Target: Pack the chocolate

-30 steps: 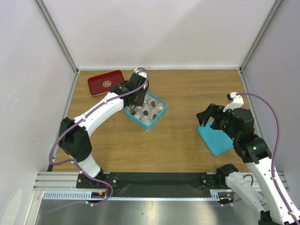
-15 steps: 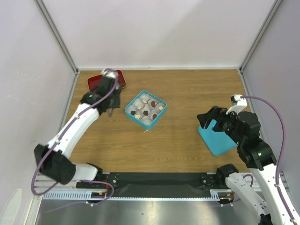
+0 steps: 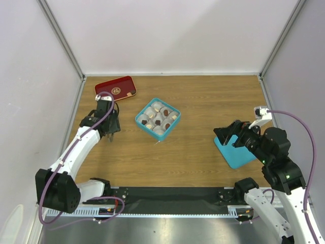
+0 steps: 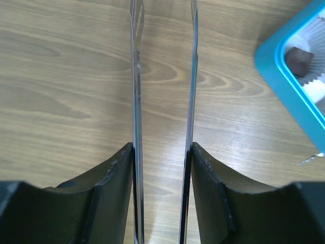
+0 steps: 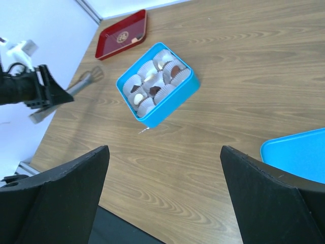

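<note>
The teal box (image 3: pixel 140 123) holds white paper cups with the chocolate (image 3: pixel 165 111) in them, dark brown pieces and some light ones. My left gripper (image 3: pixel 110 133) hangs left of the box, over bare wood. It is shut on metal tongs (image 4: pixel 136 76), whose two blades run forward between its fingers (image 4: pixel 114 183) with nothing between them. One chocolate (image 4: pixel 297 55) and the box corner (image 4: pixel 269 61) show at the upper right of the left wrist view. My right gripper (image 3: pixel 228 134) stands open and empty over the teal lid's left edge; its wrist view shows the box (image 5: pixel 172 104) far ahead.
A teal lid (image 3: pixel 234 152) lies flat at the right, under my right arm. A red tray (image 3: pixel 116 89) with a gold emblem sits at the back left corner. Walls close in the table on three sides.
My left arm has swung from over the box to the left and nearer, with the tongs still in it. My right arm has drifted slightly upward.
</note>
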Available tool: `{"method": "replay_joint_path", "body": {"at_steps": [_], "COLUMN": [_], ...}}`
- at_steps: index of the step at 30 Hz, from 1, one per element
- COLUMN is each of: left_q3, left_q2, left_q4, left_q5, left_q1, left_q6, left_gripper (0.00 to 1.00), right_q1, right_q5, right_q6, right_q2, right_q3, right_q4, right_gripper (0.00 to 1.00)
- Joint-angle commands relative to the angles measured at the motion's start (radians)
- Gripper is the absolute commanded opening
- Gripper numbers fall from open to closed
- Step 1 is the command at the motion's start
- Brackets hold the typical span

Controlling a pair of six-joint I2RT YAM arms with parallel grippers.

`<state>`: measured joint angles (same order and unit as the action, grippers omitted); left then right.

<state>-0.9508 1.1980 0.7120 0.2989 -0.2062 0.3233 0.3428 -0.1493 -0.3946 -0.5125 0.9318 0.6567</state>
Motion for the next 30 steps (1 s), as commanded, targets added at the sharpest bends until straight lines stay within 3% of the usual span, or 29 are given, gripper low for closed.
{"method": "replay_joint_path", "body": {"at_steps": [1, 9, 30], "left_q3": [0.035, 0.093, -0.005], "left_q2": [-0.040, 0.033, 0.311], "left_q4": [-0.120, -0.143, -0.048], "left_q5": [-0.081, -0.133, -0.009], "left_q1": [0.008, 0.007, 0.010], "left_q6": [-0.004, -0.047, -0.073], "left_gripper": [0.52, 0.55, 0.62], "right_q1": [-0.004, -0.005, -0.004], "right_q5": [-0.041, -0.047, -0.059], "right_q6": [-0.016, -0.010, 0.008], "right_q2": [0.026, 0.051, 0.037], "right_q3": [0.038, 0.025, 0.033], "right_q4": [-0.002, 0.004, 0.020], "right_gripper": [1.00, 1.00, 1.00]}}
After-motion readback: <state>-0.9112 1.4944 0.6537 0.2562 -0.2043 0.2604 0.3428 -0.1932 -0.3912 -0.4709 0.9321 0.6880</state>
